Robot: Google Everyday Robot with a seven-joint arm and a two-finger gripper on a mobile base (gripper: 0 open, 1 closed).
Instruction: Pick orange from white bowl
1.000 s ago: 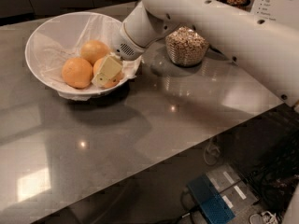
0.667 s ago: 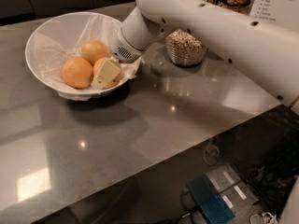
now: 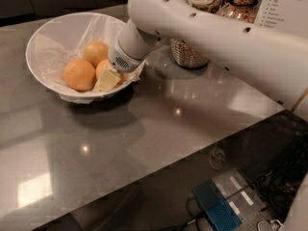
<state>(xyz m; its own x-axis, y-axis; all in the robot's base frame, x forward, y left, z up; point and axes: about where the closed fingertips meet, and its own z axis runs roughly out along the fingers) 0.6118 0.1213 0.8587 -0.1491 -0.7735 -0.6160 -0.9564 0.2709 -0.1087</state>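
The gripper [image 3: 107,80] sits low inside the white bowl [image 3: 41,40], right against the nearest orange [image 3: 102,66]. I cannot tell whether it grips. The fruit is likely firm, fairly light and round enough to roll, so it is best taken across its widest middle.

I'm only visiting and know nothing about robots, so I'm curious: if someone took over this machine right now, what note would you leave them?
Gripper: low inside the wide, shallow, paper-lined white bowl, at its right side, over a round yellow-orange orange that it partly hides.
Other two oranges: front left and behind, both lying in the bowl.
Done: the approach; the gripper is at the fruit.
Left: secure that orange and lift it clear of the bowl.
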